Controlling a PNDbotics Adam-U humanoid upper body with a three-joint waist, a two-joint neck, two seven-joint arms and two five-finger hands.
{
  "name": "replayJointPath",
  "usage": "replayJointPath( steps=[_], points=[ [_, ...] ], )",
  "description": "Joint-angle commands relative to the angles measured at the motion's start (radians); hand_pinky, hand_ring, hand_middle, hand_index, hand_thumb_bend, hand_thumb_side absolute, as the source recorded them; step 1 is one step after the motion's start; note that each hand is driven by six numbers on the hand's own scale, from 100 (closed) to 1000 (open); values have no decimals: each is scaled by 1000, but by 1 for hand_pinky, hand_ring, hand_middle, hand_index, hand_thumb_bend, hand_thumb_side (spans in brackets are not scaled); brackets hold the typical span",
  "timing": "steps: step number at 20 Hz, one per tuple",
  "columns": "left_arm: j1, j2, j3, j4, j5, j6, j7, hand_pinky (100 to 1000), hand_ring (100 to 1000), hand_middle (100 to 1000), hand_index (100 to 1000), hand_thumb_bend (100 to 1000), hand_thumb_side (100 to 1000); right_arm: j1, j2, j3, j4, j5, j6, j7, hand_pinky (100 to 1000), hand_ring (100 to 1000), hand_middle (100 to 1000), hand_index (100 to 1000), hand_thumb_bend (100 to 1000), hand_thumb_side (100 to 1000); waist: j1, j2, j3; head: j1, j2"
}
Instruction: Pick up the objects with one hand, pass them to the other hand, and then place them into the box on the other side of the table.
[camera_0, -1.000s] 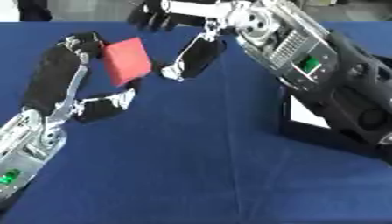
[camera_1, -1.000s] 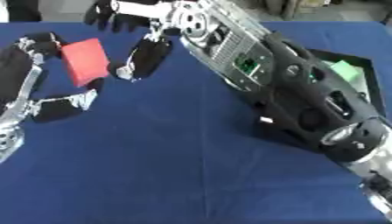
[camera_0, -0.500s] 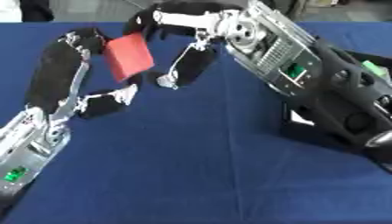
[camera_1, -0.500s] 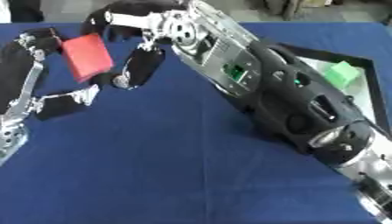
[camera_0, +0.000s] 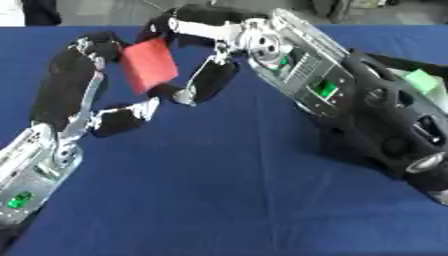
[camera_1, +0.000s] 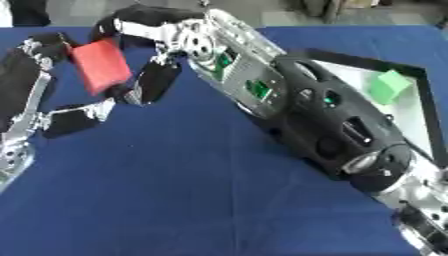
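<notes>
- Closing in: since a second ago the right hand (camera_0: 206, 82) has moved slightly closer to the left hand (camera_0: 83, 95), and now both are on the red block (camera_0: 149, 65).
- Left eye view: the left hand comes up from the lower left, fingers curled behind the red block and thumb stretched out under it, so the block sits pinched, tilted, above the blue counter (camera_0: 227, 190).
- Left eye view again: the right hand reaches in from the right, fingers arched over the top of the block and thumb pressed at its lower right corner, so it too has closed on the block.
- Left eye view, last note: a small green object (camera_0: 421, 80) peeks out beyond the right forearm, well away from both hands.
- Right eye view: the black-rimmed box (camera_1: 420, 105) shows clearly behind the right arm, well apart from the hands, with a green block (camera_1: 388, 85) lying on its pale floor.
- Right eye view: the red block is again between the two hands, at the far left over the counter, clear of its surface.
</notes>
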Motion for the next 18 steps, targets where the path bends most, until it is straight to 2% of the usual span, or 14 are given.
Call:
replayJointPath(
  steps=[1, 13, 18],
  points=[
    [-16, 12, 4, -28, -1, -7, 3, 631, 527, 509, 547, 100, 306, -15, 1, -6, 0, 26, 2, -14, 839, 831, 810, 892, 259, 100, 5, -25, 2, -2, -16],
    [-19, 9, -4, -33, -10, -19, -6, 634, 528, 511, 548, 100, 306, -16, 9, -7, 4, 21, 9, -51, 823, 808, 758, 860, 166, 100, 7, -22, 3, -3, -15],
    [-23, 8, -9, -28, -14, -26, -19, 640, 535, 517, 554, 100, 305, -17, 10, -5, 5, 11, 11, -68, 819, 803, 748, 849, 157, 100, 8, -22, 2, -3, -12]
  ],
)
